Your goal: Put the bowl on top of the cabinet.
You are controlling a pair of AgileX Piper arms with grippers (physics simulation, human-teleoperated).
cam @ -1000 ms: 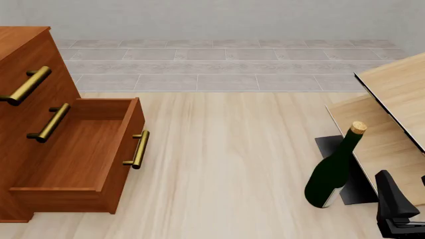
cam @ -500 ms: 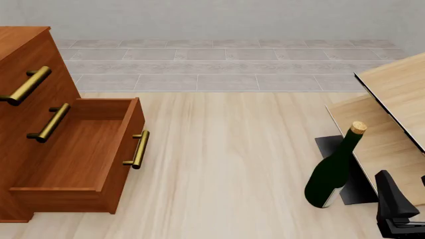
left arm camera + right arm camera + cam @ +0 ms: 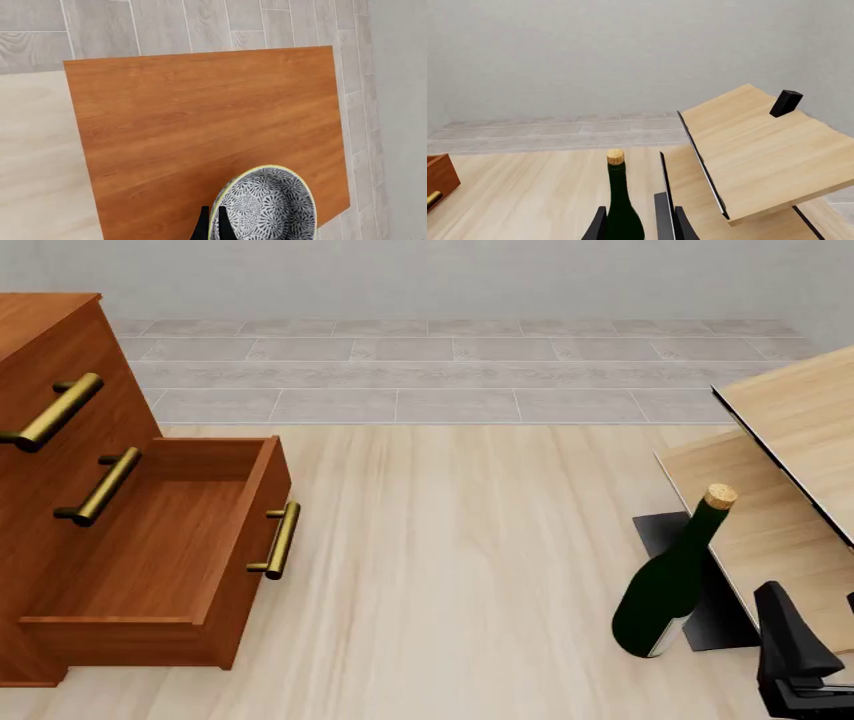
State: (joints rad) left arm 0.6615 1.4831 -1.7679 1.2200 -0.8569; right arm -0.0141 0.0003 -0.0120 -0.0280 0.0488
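Left gripper pinched on the rim of the bowl, held above the cabinet top near one corner, bare wood directly beneath. Right gripper far off, fingers parted either side of the bottle, not visibly clamping.

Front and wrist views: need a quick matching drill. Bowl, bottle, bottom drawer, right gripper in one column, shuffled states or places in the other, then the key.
Things:
1. bowl
2. bottle
3. bottom drawer
4. right gripper

States or places:
A. pulled open, nothing visible inside
B. dark green, cork in its neck, standing upright
C. held at the rim by the left gripper, over the cabinet top
D. jaws apart, the bottle showing between them

Pairs: 1-C, 2-B, 3-A, 4-D
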